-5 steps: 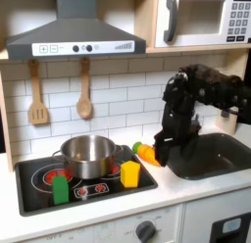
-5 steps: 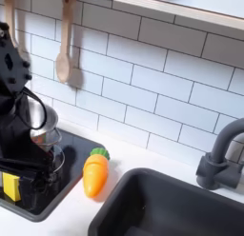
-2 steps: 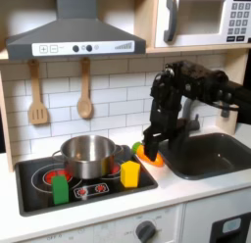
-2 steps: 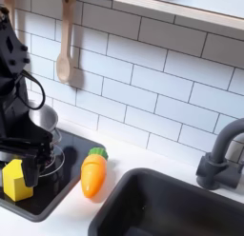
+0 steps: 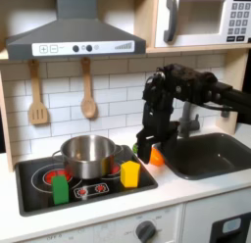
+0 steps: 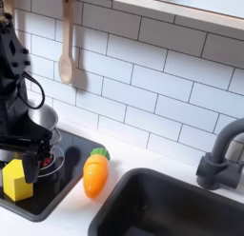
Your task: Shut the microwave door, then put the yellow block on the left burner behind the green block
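hovering just to the right of the yellow block (image 5: 129, 173) on the stovetop (image 5: 29, 193), the gripper (image 5: 143, 149) has its jaws spread, grasping nothing.

You see yellow block (image 5: 129, 173) | green block (image 5: 61, 189) | orange carrot (image 6: 93, 173) | white tile wall (image 6: 162, 88) | black end effector (image 5: 140, 149)

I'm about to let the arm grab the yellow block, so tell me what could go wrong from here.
The gripper hangs just to the right of the yellow block with the carrot right beside it, so a descent could nudge the carrot. The steel pot stands just behind the block and the arm might bump it. The green block stands upright and could likely tip during placing.
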Tool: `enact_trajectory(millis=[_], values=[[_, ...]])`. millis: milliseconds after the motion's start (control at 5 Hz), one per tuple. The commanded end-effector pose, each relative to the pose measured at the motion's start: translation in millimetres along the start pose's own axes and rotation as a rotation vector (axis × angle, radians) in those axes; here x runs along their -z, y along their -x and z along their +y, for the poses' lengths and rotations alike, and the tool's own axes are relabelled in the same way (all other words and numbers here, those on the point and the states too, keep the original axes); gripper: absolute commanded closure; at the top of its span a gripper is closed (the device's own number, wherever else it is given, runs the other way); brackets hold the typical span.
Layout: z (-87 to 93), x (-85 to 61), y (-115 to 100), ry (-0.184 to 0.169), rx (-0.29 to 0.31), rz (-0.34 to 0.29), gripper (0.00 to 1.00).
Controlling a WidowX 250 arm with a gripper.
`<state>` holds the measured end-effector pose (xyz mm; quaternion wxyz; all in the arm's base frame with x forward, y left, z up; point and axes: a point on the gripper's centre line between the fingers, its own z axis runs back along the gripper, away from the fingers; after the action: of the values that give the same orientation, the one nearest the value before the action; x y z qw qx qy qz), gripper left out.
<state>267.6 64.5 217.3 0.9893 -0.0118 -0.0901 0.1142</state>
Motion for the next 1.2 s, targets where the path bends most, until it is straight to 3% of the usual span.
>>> enact_trajectory(millis=[0,600,1000], values=[[10.7,15.1,-8,-0.021,-0.031,0.024,0.0],[16.1,26.7,-14,-0.032,-0.036,0.035,0.0],[21.2,34.2,-17,-0.061,-0.059,0.043,0.0]])
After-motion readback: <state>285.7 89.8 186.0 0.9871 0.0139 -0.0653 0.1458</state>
